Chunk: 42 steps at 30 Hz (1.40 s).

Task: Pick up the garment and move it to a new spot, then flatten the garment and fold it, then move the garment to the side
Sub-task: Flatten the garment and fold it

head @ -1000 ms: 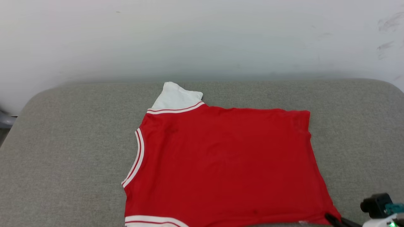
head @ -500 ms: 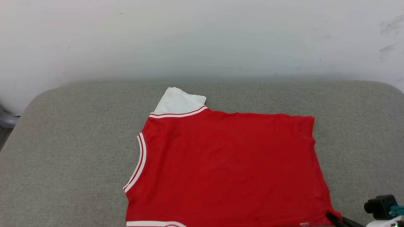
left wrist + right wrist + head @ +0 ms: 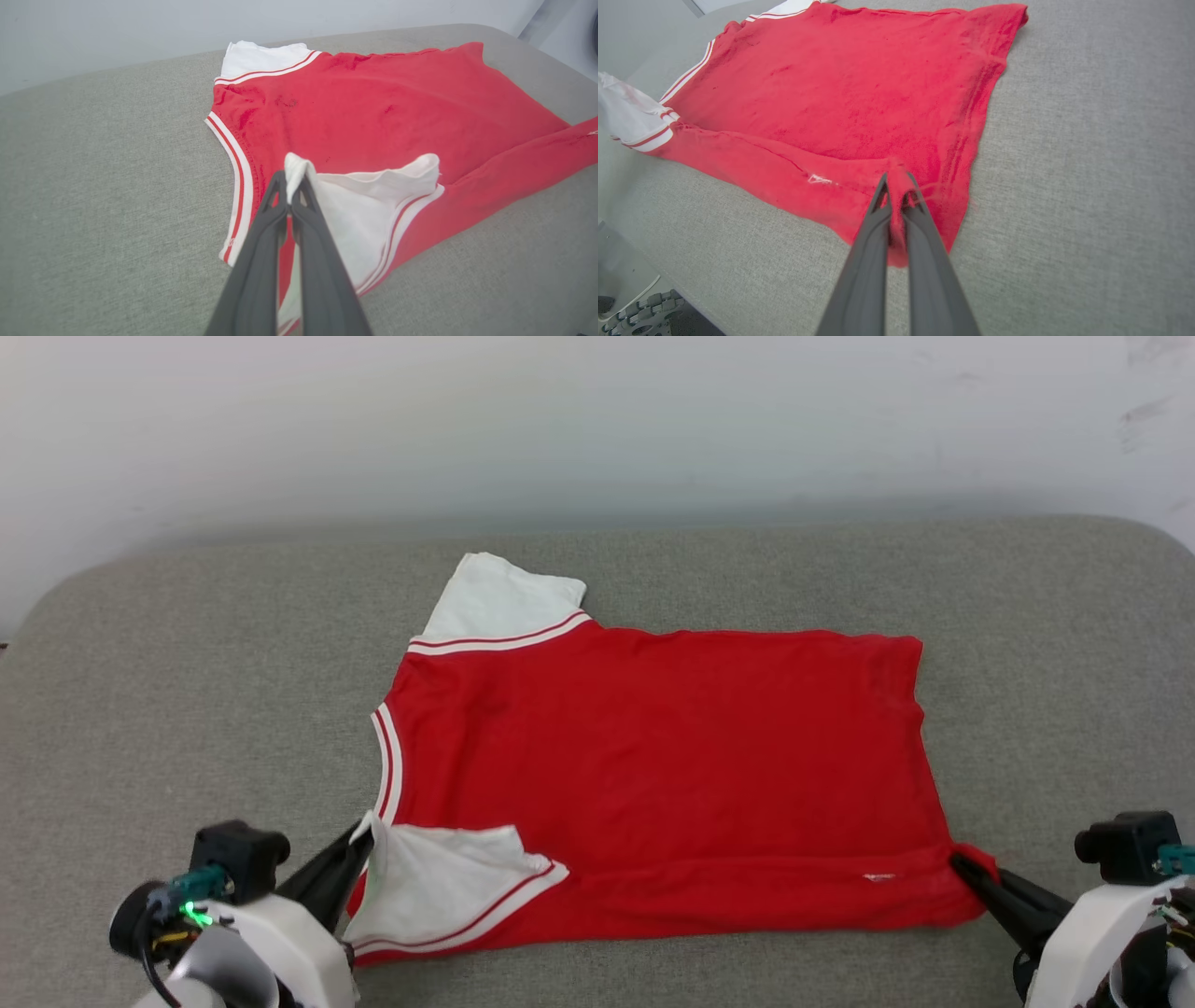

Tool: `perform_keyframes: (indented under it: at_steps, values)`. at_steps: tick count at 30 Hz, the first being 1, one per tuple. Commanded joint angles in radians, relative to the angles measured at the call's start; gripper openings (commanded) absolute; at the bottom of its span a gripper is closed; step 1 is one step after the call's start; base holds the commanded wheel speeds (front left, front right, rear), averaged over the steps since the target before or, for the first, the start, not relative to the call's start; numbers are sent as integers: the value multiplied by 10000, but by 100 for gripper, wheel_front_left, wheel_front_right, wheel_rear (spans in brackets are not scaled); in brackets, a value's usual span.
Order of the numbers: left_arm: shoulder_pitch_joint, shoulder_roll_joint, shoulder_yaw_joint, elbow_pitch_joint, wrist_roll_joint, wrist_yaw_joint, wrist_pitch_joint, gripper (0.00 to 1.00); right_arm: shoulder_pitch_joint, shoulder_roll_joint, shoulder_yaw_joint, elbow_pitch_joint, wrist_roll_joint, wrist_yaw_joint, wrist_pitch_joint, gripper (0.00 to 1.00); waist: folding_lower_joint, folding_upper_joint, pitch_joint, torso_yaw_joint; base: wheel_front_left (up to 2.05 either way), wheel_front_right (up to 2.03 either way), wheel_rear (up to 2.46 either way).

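Garment (image 3: 653,756), one, centre frame: two grippers, left gripper (image 3: 362,840) and right gripper (image 3: 962,868), clamp its lower corners; the left's own move newly brings it into view.

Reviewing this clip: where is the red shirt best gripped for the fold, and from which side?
By its two near corners, from the robot's side, as now: the left claw pinches the near white sleeve's tip, the right claw the near hem corner. The garment lies flat and sideways, collar left, hem right, so these corners end its long near edge and should lift it evenly.
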Motion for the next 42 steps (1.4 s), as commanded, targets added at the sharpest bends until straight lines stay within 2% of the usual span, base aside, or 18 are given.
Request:
perform_keyframes:
  at_steps: [1,12,21,34,35,36,37,38,42]
  values:
    - [-426,-46,7,141,97,-94,49,0,-218,104,-119,-66,-39,-8,66,0,-1,0,255,-115,0,0,0]
    - [-2576,-320,-92,1547,529,-605,436,0,-1417,544,-496,7,-255,-8,700,0,-1,0,1355,-398,0,0,0]
    - [-3613,-876,-262,3523,571,-966,362,0,-2535,1063,-172,1014,-383,-8,1091,0,-1,0,2205,-452,0,0,0]
    - [-4114,-1571,-802,5880,536,-1569,-83,0,-2886,1396,486,2133,-200,-6,781,0,-1,0,2285,-414,0,0,0]
    - [-4131,-1587,-810,5994,519,-1565,-94,0,-2878,1410,499,2159,-172,-6,718,15,-1,0,2224,-398,0,0,0]
    - [-4171,-1612,-791,6071,508,-1571,-172,0,-2865,1402,514,2164,-154,-6,639,43,-1,0,2155,-374,0,0,0]
    - [-4243,-1625,-775,6113,512,-1581,-227,41,-2827,1372,520,2153,-158,-6,553,84,-1,0,2072,-333,0,0,0]
    - [-4309,-1614,-773,6137,544,-1587,-303,100,-2762,1339,492,2153,-140,-8,447,100,-1,0,1981,-287,0,0,0]
    - [-4521,-1459,-795,5948,680,-1573,-498,100,-2379,1143,363,1925,-76,-6,136,100,-1,0,1573,-70,0,0,0]
